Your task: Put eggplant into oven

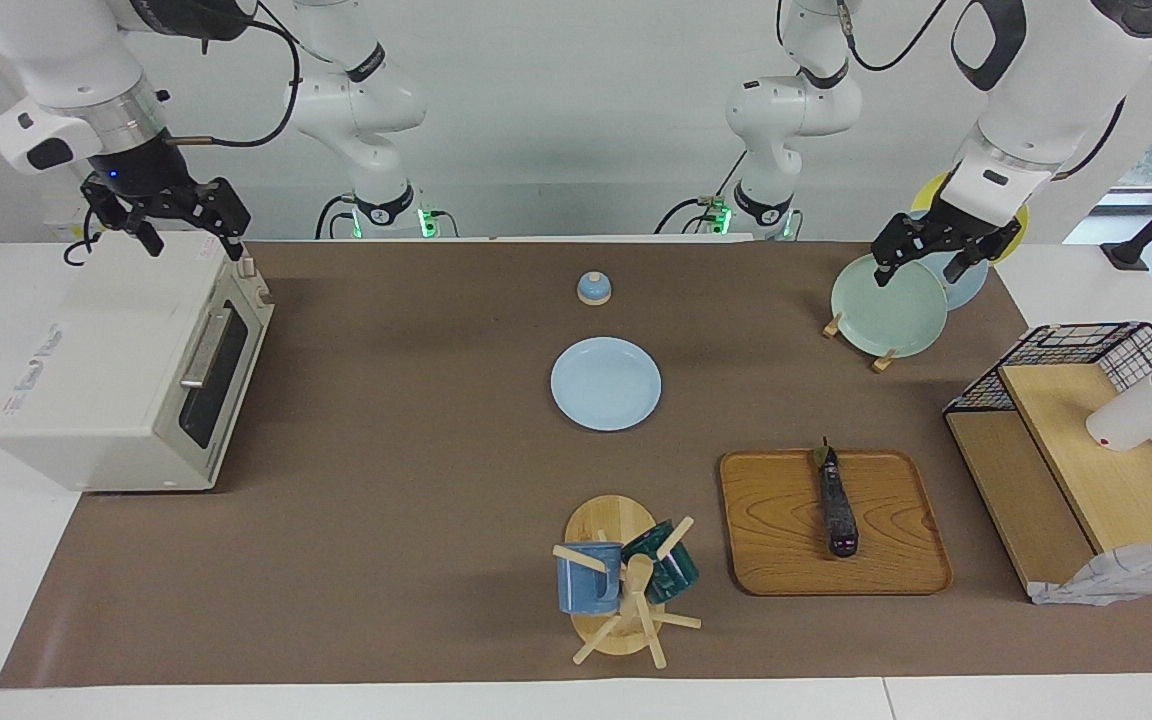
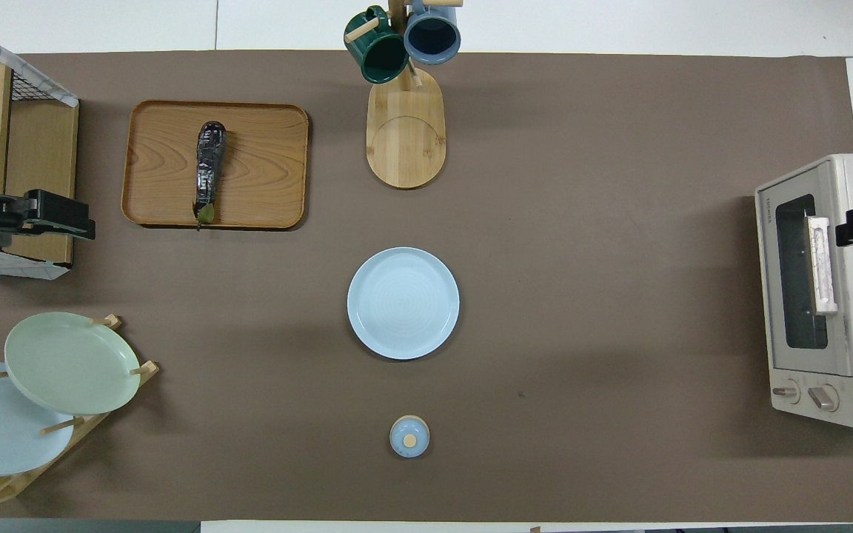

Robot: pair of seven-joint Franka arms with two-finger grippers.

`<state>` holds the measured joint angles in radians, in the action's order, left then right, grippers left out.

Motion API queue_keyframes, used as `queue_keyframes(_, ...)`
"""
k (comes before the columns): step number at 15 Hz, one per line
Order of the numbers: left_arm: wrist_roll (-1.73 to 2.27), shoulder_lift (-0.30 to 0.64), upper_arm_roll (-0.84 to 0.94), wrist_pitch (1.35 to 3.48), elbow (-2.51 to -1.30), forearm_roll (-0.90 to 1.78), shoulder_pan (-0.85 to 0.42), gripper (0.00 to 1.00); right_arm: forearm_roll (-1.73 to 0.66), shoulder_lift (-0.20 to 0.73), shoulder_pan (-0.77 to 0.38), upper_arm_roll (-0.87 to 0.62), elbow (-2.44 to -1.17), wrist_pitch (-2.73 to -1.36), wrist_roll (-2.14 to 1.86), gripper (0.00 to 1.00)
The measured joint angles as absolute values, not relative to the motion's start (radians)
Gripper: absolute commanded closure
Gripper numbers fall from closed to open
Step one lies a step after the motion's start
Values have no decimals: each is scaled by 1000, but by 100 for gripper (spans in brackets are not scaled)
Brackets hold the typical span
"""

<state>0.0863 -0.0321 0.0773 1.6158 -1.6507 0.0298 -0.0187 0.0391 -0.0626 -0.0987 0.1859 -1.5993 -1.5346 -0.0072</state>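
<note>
The eggplant (image 1: 837, 505) lies crosswise on a wooden tray (image 1: 776, 560) near the table edge farthest from the robots, toward the left arm's end, its green stem pointing back at the robots. Nothing touches it. Flat and alone on the tray, it looks staged for an easy pick from above.

The oven (image 1: 116, 385) sits at the right arm's end of the table, its glass door and bar handle facing the table's middle, so whatever goes in must approach from the centre. The door is shut, and by the look of it must come down before the eggplant can go in.

The right gripper (image 1: 181, 218) hangs over the middle of the oven, fingers spread and holding nothing, plausibly placed to deal with the door. The left gripper (image 1: 931, 258) hangs by the shelf at the left arm's end, also spread and empty, clear of the green plate (image 1: 886, 310).

A pale blue plate (image 1: 605, 384) occupies mid-table, a mug stand (image 1: 616, 590) the edge farthest from the robots. The task appears not yet begun.
</note>
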Motion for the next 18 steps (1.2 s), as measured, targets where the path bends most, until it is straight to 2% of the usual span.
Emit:
queue_keyframes(10,91,-17,78,1776,-1689,30,-19,0,39,-63,-99,186,-1599,-1535,-7,0)
queue_keyframes(13,91,42,81,1830,-1686,31,-19,0,39,-63,-99,186,-1599,-1535,-7,0)
queue_keyframes(18,89,215,92,1913,-1632,33,-49,0,39,-63,-99,186,-1599,-1535,-7,0)
